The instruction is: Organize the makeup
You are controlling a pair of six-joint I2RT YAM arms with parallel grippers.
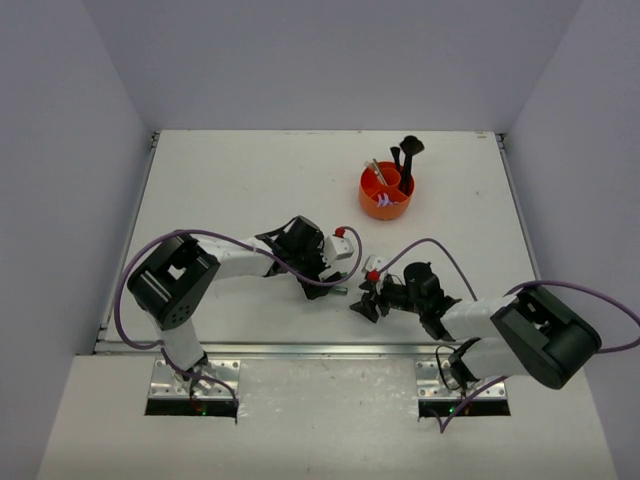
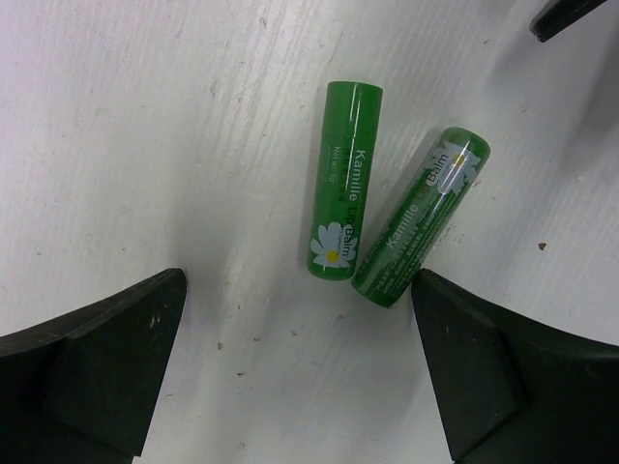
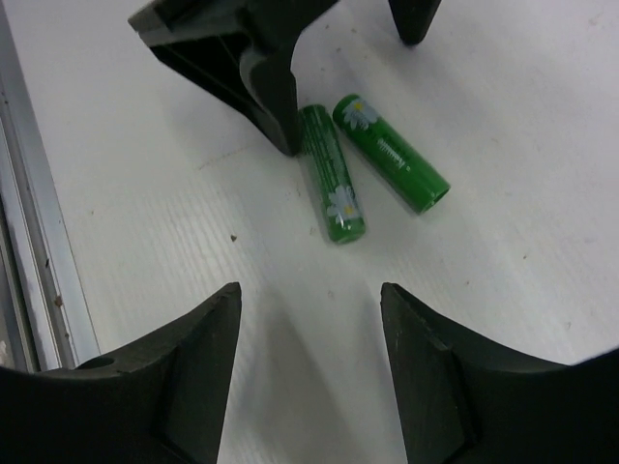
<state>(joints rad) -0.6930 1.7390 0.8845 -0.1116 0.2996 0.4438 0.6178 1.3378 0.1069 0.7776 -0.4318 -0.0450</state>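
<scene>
The left gripper [image 2: 295, 324] hangs with jaws spread wide and empty over a small green cylindrical lip-balm tube with a daisy print [image 2: 343, 184], which lies between its fingers. A matching twin tube [image 2: 421, 217] ends just beside one finger [image 2: 484, 367]. Both lie near the middle of the white tabletop's [image 2: 145, 145] near edge. The right gripper [image 3: 309, 300], partly open and empty, faces them. From above, the left arm hides most of both. They form a narrow V, with daisies at opposite ends.
</scene>
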